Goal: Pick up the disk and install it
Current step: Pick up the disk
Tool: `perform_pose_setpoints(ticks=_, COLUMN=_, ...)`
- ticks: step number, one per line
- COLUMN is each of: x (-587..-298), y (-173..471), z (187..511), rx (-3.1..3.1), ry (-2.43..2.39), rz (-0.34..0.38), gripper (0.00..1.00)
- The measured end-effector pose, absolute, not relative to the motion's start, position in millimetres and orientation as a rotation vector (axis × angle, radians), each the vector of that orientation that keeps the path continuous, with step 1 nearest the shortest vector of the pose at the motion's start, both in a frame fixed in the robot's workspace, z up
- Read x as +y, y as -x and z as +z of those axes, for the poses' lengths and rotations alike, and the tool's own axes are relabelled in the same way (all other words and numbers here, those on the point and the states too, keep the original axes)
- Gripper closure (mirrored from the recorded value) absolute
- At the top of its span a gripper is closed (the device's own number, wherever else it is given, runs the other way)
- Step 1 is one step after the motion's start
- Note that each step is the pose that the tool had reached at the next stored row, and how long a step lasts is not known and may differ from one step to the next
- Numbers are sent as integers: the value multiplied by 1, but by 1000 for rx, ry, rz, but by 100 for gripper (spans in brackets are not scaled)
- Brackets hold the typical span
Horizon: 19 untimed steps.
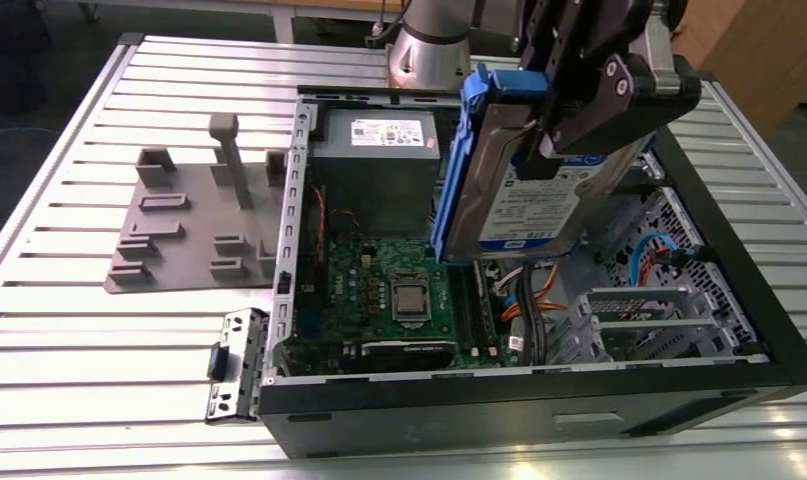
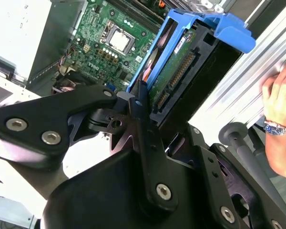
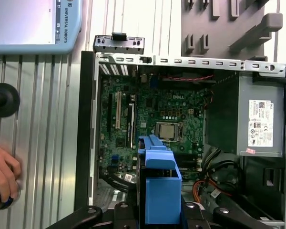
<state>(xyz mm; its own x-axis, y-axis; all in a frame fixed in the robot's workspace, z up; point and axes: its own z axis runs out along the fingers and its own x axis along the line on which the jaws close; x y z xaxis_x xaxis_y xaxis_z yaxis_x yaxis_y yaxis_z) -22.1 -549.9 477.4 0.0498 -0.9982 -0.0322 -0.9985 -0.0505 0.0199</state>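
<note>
**Disk held on edge over the open computer case**

In the exterior view, a grey fixture plate point(image 1: 190, 230) lies on the tabletop point(image 1: 56, 350), well left of the fingers point(image 1: 587, 125). The power supply point(image 1: 376, 165) and motherboard point(image 1: 390, 285) sit nearer. The gripper point(image 1: 553, 145) is clamped tight across the disk point(image 1: 523, 215), with the drive cage point(image 1: 657, 310) below-right. To my judgement, the disk should stay square and clear of the orange cables point(image 1: 543, 295). The power supply bears a white label and the disk a white-and-blue one.
</note>
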Motion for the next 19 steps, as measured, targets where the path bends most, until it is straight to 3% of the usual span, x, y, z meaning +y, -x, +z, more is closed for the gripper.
perform_pose_setpoints(ticks=19, x=-550, y=-9, z=477, rx=2161, ry=2272, rz=62, gripper=64)
